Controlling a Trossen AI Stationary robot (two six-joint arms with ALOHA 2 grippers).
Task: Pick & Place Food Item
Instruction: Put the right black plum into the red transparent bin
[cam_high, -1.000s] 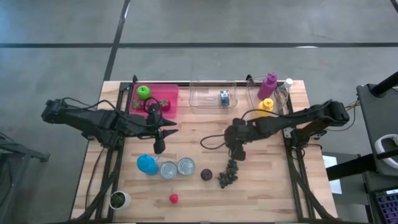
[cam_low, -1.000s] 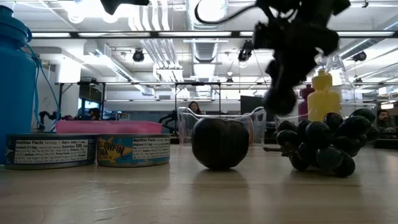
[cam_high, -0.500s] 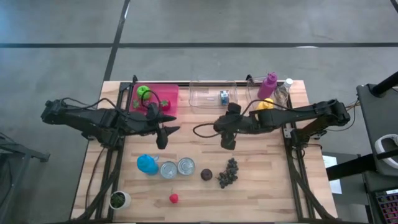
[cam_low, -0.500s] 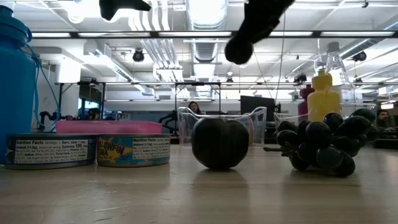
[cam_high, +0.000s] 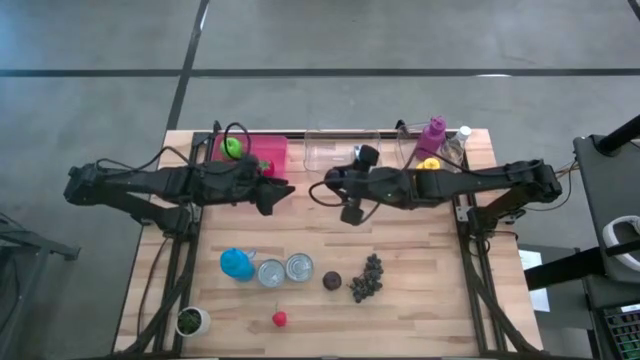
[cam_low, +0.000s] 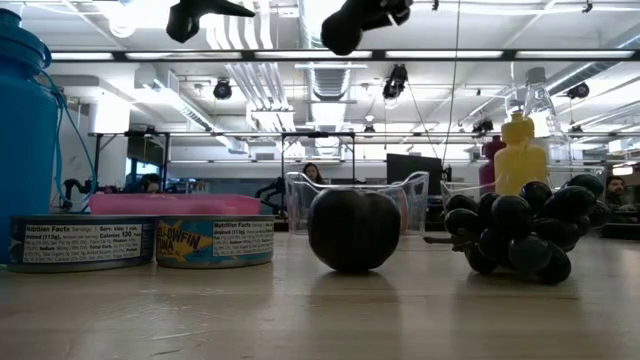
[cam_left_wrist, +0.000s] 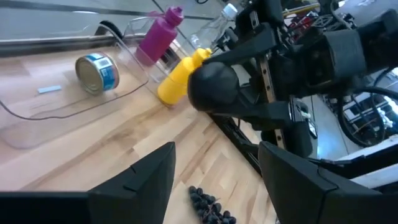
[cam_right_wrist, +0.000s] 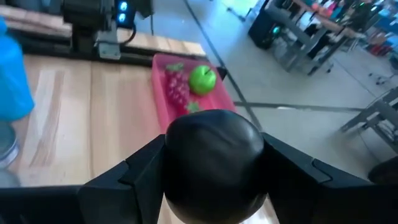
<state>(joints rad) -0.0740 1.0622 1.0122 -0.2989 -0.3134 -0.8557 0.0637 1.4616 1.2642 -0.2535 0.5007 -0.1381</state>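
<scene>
Right gripper (cam_high: 350, 212) clamps a round dark plum (cam_right_wrist: 212, 163) above mid-table – left gripper (cam_high: 278, 194), jaws apart, empty beside the pink tray (cam_high: 268, 152)

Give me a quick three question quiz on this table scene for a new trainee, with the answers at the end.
1. True or false: the right gripper holds a dark round fruit.
2. Which lies in the pink tray? A: green apple. B: yellow bottle. C: potted plant.
3. How many tin cans stand beside the blue bottle?

Key: 1 true; 2 A; 3 two.
</scene>
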